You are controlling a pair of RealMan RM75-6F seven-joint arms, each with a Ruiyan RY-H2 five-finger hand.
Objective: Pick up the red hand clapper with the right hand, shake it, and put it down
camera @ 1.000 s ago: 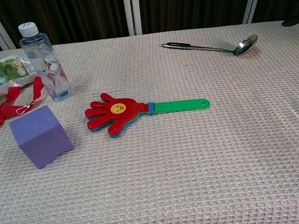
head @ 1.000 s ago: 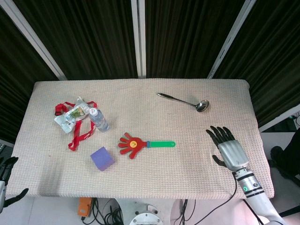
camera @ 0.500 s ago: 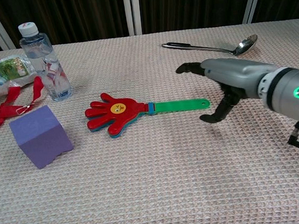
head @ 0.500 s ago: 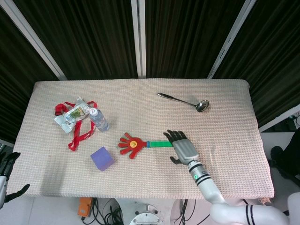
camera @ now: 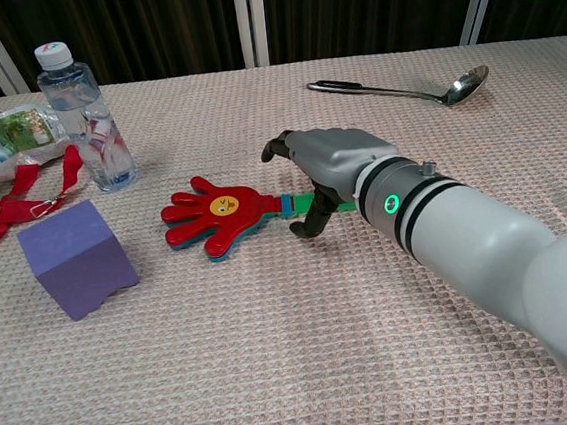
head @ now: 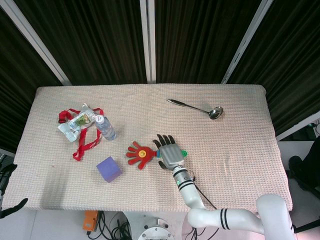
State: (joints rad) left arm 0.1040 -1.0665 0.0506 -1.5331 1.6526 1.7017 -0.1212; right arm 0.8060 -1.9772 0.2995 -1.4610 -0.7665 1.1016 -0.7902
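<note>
The left hand (head: 7, 177) hangs off the counter's (head: 240, 165) near left corner; whether its fingers are spread cannot be told. The clapper (camera: 225, 213) lies flat mid-counter: red palm with a yellow face, layers beneath, green handle. The right hand (camera: 324, 163) hovers over that handle, fingers spread, thumb beside it, gripping nothing. Grasping, lifting, shaking and putting down all remain.

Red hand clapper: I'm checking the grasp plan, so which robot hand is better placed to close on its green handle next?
The right robot hand. It sits spread over the green handle of the red hand clapper. The left robot hand is off the table's near-left corner, far from it.
</note>
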